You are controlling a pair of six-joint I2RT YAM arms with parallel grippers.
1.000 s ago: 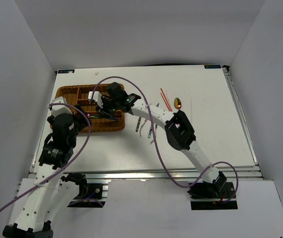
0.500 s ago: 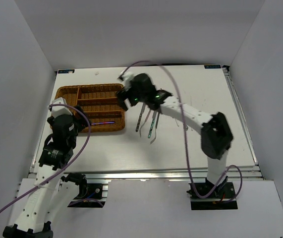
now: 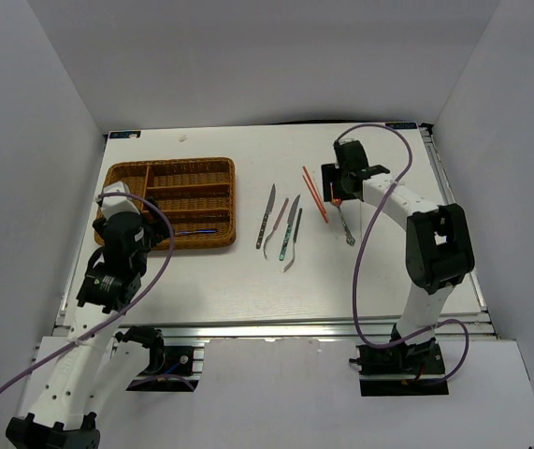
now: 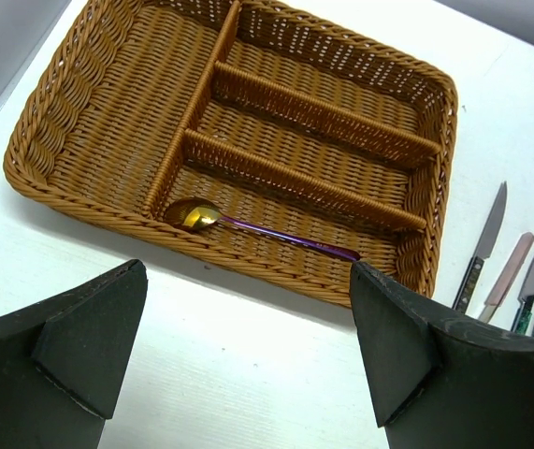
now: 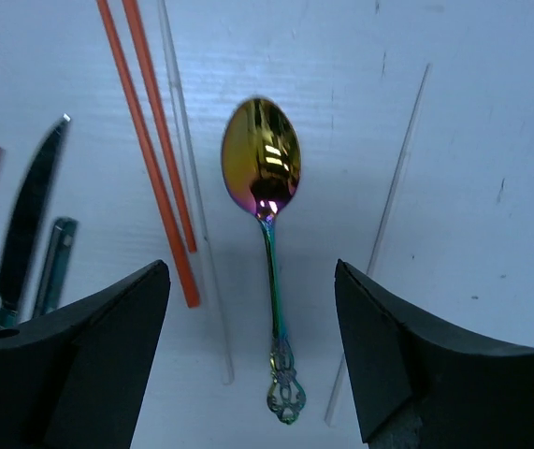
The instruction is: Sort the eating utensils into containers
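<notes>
White table (image 3: 388, 271) bears wicker tray (image 4: 56, 89), knives (image 3: 271, 198), chopsticks (image 5: 157, 187), rainbow spoon (image 5: 265, 159).

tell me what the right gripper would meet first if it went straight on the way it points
Most likely the rainbow spoon, lying centred ahead of the open right gripper; the gap to it is hard to judge.

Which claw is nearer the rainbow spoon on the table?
Right. The right claw hovers open directly above the rainbow spoon; the left claw sits across the table at the wicker tray's near edge.
</notes>
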